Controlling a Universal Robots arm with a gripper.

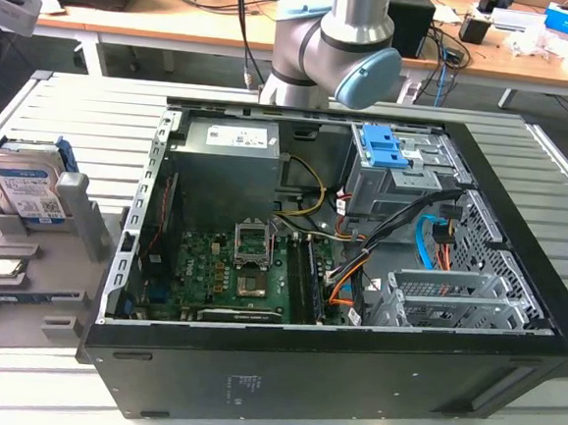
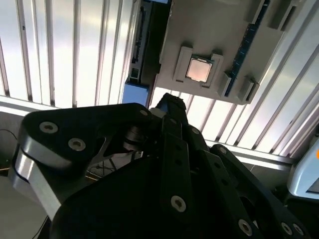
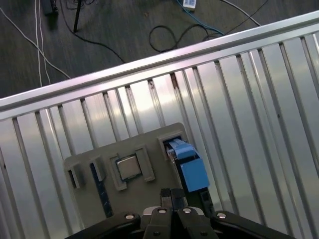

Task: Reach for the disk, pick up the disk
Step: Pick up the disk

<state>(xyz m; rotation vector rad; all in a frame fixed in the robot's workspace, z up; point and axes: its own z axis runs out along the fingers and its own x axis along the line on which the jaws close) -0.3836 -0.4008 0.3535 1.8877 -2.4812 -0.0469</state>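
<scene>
The disk [image 1: 25,190] stands upright in a slot of a grey holder [image 1: 79,218] on the slatted table, at the exterior view's left; its white-and-blue label faces outward. From above, in the first wrist view, its blue-railed top edge [image 3: 191,171] pokes out of the holder [image 3: 149,142]. My gripper [image 3: 171,195] hangs above the holder, close to the disk, fingers together and holding nothing. In the second wrist view the gripper [image 2: 168,105] shows dark in front, with the disk's blue end [image 2: 135,92] just beyond its tip.
A small square processor chip [image 3: 128,168] lies in the same holder beside the disk. An open computer case [image 1: 203,364] takes up the table's middle, with a blue latch piece [image 1: 383,146] inside. My arm [image 1: 346,50] stands behind the case. Cables lie on the floor [image 3: 169,35] past the table edge.
</scene>
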